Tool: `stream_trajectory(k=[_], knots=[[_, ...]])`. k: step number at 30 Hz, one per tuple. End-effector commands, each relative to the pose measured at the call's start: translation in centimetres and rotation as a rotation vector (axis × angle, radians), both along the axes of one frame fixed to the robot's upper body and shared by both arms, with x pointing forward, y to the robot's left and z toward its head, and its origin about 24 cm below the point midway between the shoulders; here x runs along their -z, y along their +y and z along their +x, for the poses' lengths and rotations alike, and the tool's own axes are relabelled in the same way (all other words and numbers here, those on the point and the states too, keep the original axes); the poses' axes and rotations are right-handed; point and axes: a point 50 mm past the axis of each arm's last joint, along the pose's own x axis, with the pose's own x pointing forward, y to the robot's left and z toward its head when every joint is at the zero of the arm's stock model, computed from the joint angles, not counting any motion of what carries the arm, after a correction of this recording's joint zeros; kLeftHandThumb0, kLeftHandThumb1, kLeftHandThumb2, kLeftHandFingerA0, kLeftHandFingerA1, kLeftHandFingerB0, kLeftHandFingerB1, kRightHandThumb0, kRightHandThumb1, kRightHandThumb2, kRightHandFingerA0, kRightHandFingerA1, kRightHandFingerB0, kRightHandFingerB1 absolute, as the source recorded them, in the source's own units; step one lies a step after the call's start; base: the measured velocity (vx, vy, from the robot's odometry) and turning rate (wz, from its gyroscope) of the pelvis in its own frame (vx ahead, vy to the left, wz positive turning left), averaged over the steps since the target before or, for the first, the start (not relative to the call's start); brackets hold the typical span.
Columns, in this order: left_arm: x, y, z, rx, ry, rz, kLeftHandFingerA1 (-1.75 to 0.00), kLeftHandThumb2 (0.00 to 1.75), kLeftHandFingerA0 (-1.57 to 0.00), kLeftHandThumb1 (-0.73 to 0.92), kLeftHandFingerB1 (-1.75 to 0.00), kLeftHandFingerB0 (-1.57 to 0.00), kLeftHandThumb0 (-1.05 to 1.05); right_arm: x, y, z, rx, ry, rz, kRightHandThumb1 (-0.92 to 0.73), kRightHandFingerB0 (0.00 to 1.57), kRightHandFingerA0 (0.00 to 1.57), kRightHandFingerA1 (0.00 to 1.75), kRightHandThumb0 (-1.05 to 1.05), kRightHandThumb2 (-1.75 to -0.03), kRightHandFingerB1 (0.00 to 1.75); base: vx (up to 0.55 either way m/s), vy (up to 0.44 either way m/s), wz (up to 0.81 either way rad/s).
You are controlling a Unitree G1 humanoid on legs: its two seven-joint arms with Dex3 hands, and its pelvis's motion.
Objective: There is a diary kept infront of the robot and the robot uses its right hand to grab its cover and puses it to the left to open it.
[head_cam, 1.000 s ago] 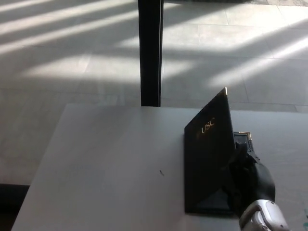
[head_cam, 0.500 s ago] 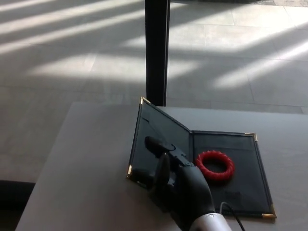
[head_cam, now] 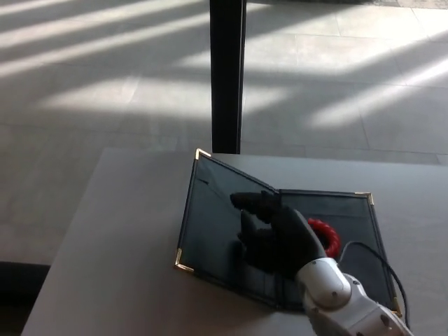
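Note:
The black diary [head_cam: 210, 210] with gold corner tips lies open on the grey table [head_cam: 119, 238], its cover swung over to the left and nearly flat. A red ring [head_cam: 327, 234] sits on the right inner page, partly hidden behind my hand. My right hand [head_cam: 276, 234] hovers over the spine and the left page with its fingers spread, holding nothing. It is unclear whether the fingertips touch the cover. My left hand does not show.
A black vertical post [head_cam: 227, 73] stands just beyond the table's far edge. A thin black cable [head_cam: 381, 262] loops from my right wrist over the diary's right page. Tiled floor with sun stripes lies beyond.
The cover went from standing upright on the right to lying nearly flat on the left. My right hand followed it leftward, then drew back over the spine. The red ring became visible.

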Motion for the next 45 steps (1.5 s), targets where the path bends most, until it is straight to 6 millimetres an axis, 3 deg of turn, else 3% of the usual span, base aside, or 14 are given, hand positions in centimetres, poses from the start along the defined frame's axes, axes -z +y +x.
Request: stream_trajectory(k=[1, 7, 9, 10, 15, 16, 20, 26, 27, 28, 35, 37, 44, 45], knots=[[-0.6, 0.7, -0.2, 0.009, 0.011, 0.034, -1.65, 1.18, -0.25, 0.92, -1.37, -0.15, -1.05, -1.6, -3.1, 2.9, 0.076, -0.063, -0.112, -0.92, 0.27, 0.36, 0.62, -0.84, -0.74, 0.47, 0.00, 0.000, 0.00], [-0.9, 0.8, 0.2, 0.005, 0.001, 0.041, -1.67, 1.16, -0.26, 0.92, -1.37, -0.16, -1.05, -2.3, -2.7, 4.6, 0.088, -0.066, -0.151, -0.73, 0.29, 0.43, 0.66, -0.81, -1.11, 0.54, 0.00, 0.000, 0.00], [-0.9, 0.7, 0.5, 0.005, -0.005, 0.038, -1.65, 1.15, -0.22, 0.92, -1.35, -0.14, -1.05, -2.0, -1.7, 4.6, 0.065, -0.058, -0.140, -0.92, 0.35, 0.51, 0.69, -0.88, -0.70, 0.46, 0.00, 0.000, 0.00], [-1.0, 0.7, 0.8, 0.012, -0.013, 0.037, -1.65, 1.15, -0.22, 0.92, -1.37, -0.14, -1.05, -1.9, -0.8, 4.5, 0.034, -0.050, -0.157, -0.73, 0.33, 0.52, 0.72, -0.84, -1.12, 0.56, 0.00, 0.000, 0.00], [-1.3, 0.7, 1.2, 0.032, 0.002, 0.052, -1.66, 1.19, -0.23, 0.92, -1.36, -0.13, -1.05, -0.5, 3.8, 2.7, -0.185, -0.047, -0.224, -0.92, 0.31, 0.68, 0.93, -0.83, -0.70, 0.45, 0.00, 0.000, 0.00], [-1.3, 0.7, 1.4, 0.030, -0.003, 0.047, -1.65, 1.17, -0.20, 0.92, -1.33, -0.10, -1.05, -0.3, 4.8, 2.1, -0.230, -0.064, -0.237, -0.75, 0.28, 0.73, 0.95, -0.82, -1.15, 0.57, 0.00, 0.000, 0.00], [-1.3, 0.7, 1.6, 0.023, -0.002, 0.047, -1.68, 1.18, -0.26, 0.92, -1.36, -0.15, -1.05, 0.1, 6.5, 1.0, -0.340, -0.104, -0.305, -0.92, 0.22, 0.75, 1.03, -0.87, -0.72, 0.44, 0.00, 0.000, 0.00], [-1.4, 0.6, 1.8, 0.029, -0.003, 0.047, -1.65, 1.20, -0.25, 0.92, -1.39, -0.15, -1.05, 0.1, 6.3, 0.8, -0.360, -0.126, -0.310, -0.92, 0.27, 0.59, 0.88, -0.84, -0.70, 0.44, 0.00, 0.000, 0.00], [-1.4, 0.6, 1.8, 0.027, -0.006, 0.048, -1.10, 1.51, -0.28, 0.66, -0.88, 0.00, -0.88, 0.1, 6.0, 0.8, -0.361, -0.139, -0.328, -0.92, 0.28, 0.59, 0.90, -0.84, -0.72, 0.43, 0.00, 0.000, 0.00], [-1.4, 0.6, 1.8, 0.031, -0.009, 0.049, -1.71, 1.18, -0.26, 0.92, -1.40, -0.17, -1.05, 0.4, 5.3, 1.0, -0.357, -0.118, -0.350, -0.78, 0.23, 0.53, 0.78, -0.85, -1.13, 0.53, 0.00, 0.000, 0.00], [-1.5, 0.7, 1.7, 0.041, -0.001, 0.057, -1.64, 1.19, -0.23, 0.92, -1.39, -0.16, -1.05, 1.9, 2.7, 1.2, -0.298, -0.039, -0.336, -0.92, 0.38, 0.62, 1.04, -0.83, -0.70, 0.50, 0.00, 0.000, 0.00], [-1.4, 0.7, 1.6, 0.024, -0.004, 0.049, -1.13, 1.53, -0.30, 0.66, -0.90, 0.00, -0.93, 0.9, 1.9, 2.0, -0.259, -0.050, -0.349, -0.92, 0.35, 0.54, 0.85, -0.86, -0.75, 0.46, 0.00, 0.000, 0.00], [-1.0, 0.6, 1.0, 0.035, 0.003, 0.042, -1.68, 1.17, -0.22, 0.92, -1.39, -0.13, -1.05, -6.6, -0.2, 5.1, -0.156, -0.193, -0.199, -0.76, 0.29, 0.38, 0.66, -0.81, -1.14, 0.54, 0.00, 0.000, 0.00], [-1.0, 0.6, 0.8, 0.025, 0.012, 0.045, -1.66, 1.20, -0.24, 0.92, -1.37, -0.14, -1.05, -8.2, -0.8, 5.7, -0.120, -0.203, -0.111, -0.92, 0.35, 0.42, 0.53, -0.85, -0.71, 0.43, 0.00, 0.000, 0.00]])
